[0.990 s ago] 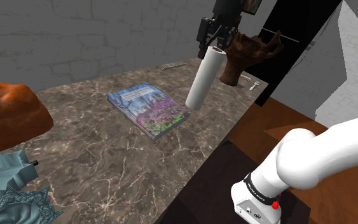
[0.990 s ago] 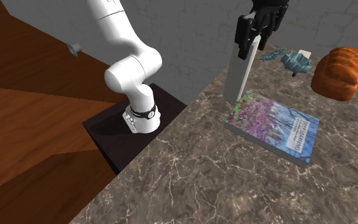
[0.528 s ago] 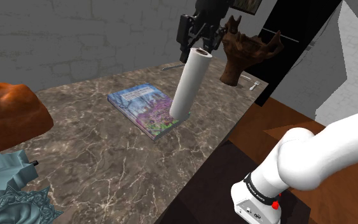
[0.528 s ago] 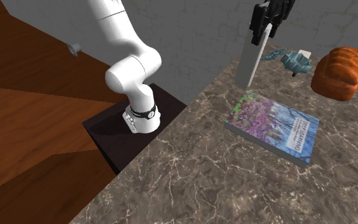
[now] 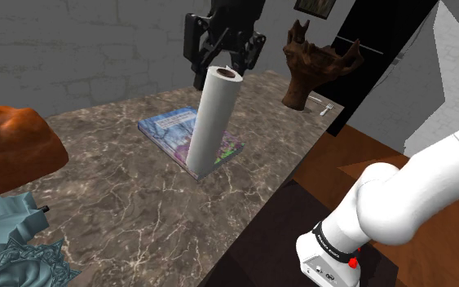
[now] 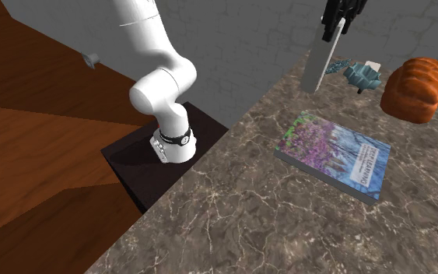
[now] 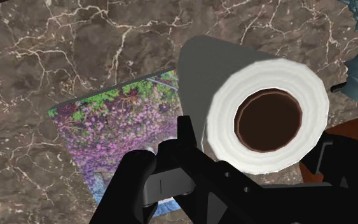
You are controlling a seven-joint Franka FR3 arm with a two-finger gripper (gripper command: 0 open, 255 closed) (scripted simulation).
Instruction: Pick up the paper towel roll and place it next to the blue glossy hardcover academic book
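White paper towel roll (image 5: 209,122) pinched at top end by black gripper (image 5: 222,69) | roll tilted, held above marble table (image 5: 138,208) | blue-purple book (image 5: 169,130) lying flat on table

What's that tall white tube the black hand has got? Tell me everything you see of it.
It is a paper towel roll: a long, plain white cylinder with a brown, hollow core showing at its top end. The hand clasps it near the top, so it hangs slightly tilted over the marbled table, seemingly off the surface. The book lies apart from it.
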